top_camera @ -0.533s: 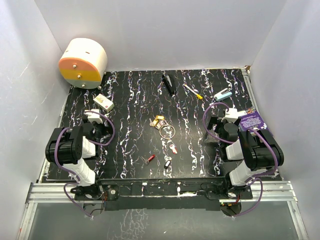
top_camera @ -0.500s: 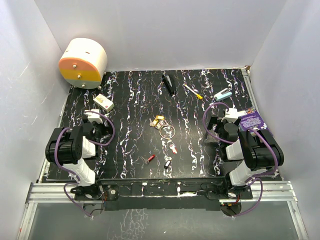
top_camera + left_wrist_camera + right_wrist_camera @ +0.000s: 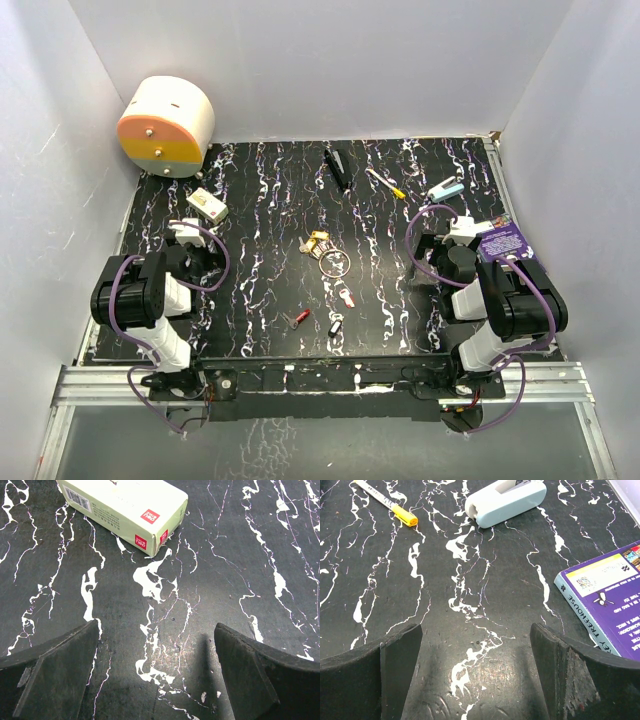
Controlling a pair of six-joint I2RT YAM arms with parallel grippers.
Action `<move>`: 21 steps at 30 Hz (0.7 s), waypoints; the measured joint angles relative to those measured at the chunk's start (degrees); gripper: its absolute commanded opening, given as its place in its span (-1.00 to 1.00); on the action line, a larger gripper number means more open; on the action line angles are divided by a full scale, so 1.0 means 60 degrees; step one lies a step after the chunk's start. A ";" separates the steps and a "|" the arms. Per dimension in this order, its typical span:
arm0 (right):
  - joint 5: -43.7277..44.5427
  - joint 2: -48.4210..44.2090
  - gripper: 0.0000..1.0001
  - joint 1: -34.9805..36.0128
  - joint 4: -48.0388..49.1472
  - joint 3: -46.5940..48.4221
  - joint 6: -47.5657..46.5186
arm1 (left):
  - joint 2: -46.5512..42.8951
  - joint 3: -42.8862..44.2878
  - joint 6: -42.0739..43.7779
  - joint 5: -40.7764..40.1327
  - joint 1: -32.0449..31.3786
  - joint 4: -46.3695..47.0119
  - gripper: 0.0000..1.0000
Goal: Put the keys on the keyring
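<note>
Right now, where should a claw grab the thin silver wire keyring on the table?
Probably pinch the near rim of the thin silver wire keyring, coming straight down: it lies flat, and the yellow-headed keys crowd its far-left edge, leaving the near side free.

Black marbled table (image 3: 260, 190) under scattered keys (image 3: 318, 240), keyring (image 3: 334, 264), box (image 3: 207, 205), pen (image 3: 385, 183), book (image 3: 503, 243).

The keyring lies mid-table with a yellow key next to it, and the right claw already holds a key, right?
Not quite: the right gripper is open and holds nothing, as the right wrist view shows. The keyring does lie in the middle of the table with a yellow key next to it.
</note>
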 measured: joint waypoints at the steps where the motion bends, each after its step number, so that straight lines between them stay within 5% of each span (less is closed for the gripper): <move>1: 0.0000 0.0000 0.95 0.0000 0.0000 -0.0004 0.0000 | 0.0000 0.0000 0.0000 0.0000 0.0000 0.0000 0.94; 6: -0.0062 -0.0051 0.69 0.0000 -0.0262 0.0102 -0.0047 | 0.0000 0.0000 0.0000 0.0000 0.0000 0.0000 0.94; 10: -0.0175 -0.0790 0.62 0.0291 -0.2645 0.1410 -0.0273 | 0.0000 0.0000 0.0000 0.0000 0.0000 -0.0004 0.94; 16: -0.0790 -0.1625 0.26 0.1821 -0.5289 0.3967 -0.0393 | 0.0000 0.0000 0.0000 0.0000 0.0000 -0.0004 0.94; 21: -0.1461 -0.1024 0.19 0.3322 -0.7216 0.5512 -0.0080 | 0.0000 0.0000 0.0000 0.0004 0.0000 -0.0004 0.94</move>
